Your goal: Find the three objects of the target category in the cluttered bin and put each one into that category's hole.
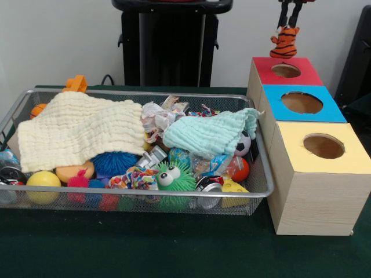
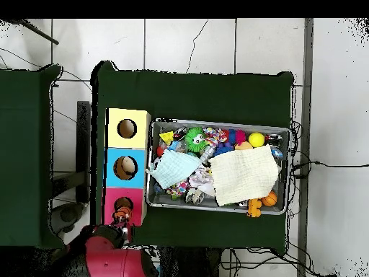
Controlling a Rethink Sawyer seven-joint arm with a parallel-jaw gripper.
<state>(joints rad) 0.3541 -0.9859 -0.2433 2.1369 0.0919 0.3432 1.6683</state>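
My gripper (image 1: 290, 23) comes down at the top right and is shut on a small orange and black striped tiger plush (image 1: 284, 43). The plush hangs just above the red-surround hole (image 1: 286, 70) in the pale wooden box. In the overhead view the tiger (image 2: 122, 213) sits over the red hole (image 2: 124, 204), with the red arm (image 2: 108, 256) below it. The wire mesh bin (image 1: 139, 196) stands left of the box, full of toys; it shows in the overhead view too (image 2: 216, 122).
The blue-surround hole (image 1: 301, 102) and the yellow-surround hole (image 1: 323, 146) lie nearer the camera on the same box. A cream cloth (image 1: 81, 127) and a mint cloth (image 1: 211, 133) cover part of the bin. A green fuzzy toy (image 1: 174, 176) and a yellow ball (image 1: 42, 179) lie at its front.
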